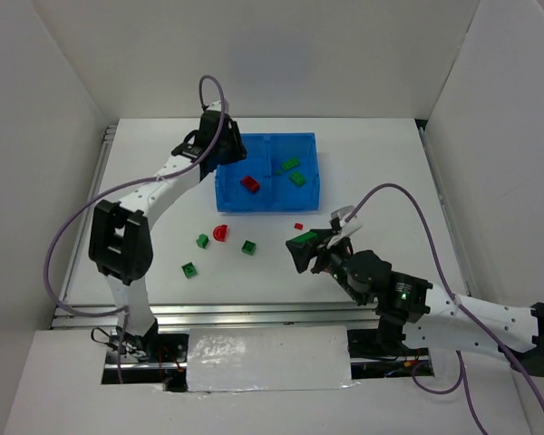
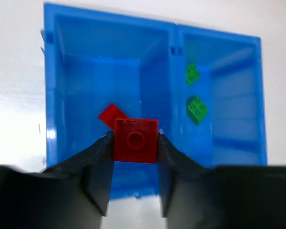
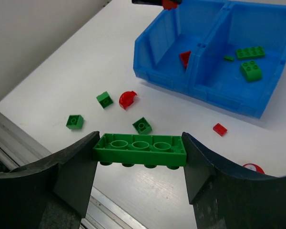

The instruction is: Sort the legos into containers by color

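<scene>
My left gripper (image 2: pixel 136 138) is opening around a red brick (image 2: pixel 136 140) and hovers over the left compartment of the blue tray (image 1: pixel 272 207). One red brick (image 2: pixel 112 114) lies in that compartment. Three green bricks (image 2: pixel 192 74) (image 2: pixel 197 109) lie in the right compartment. My right gripper (image 3: pixel 139 143) is shut on a long green brick (image 3: pixel 139 150), held by its ends above the table, in front of the tray's right half. Loose on the table are three small green bricks (image 1: pixel 202 240) (image 1: pixel 248 246) (image 1: pixel 189 269), a red curved piece (image 1: pixel 220 233) and a tiny red brick (image 1: pixel 298 225).
White walls enclose the table on the left, back and right. A metal rail (image 1: pixel 254 315) runs along the near edge by the arm bases. Purple cables (image 1: pixel 63 245) loop off both arms.
</scene>
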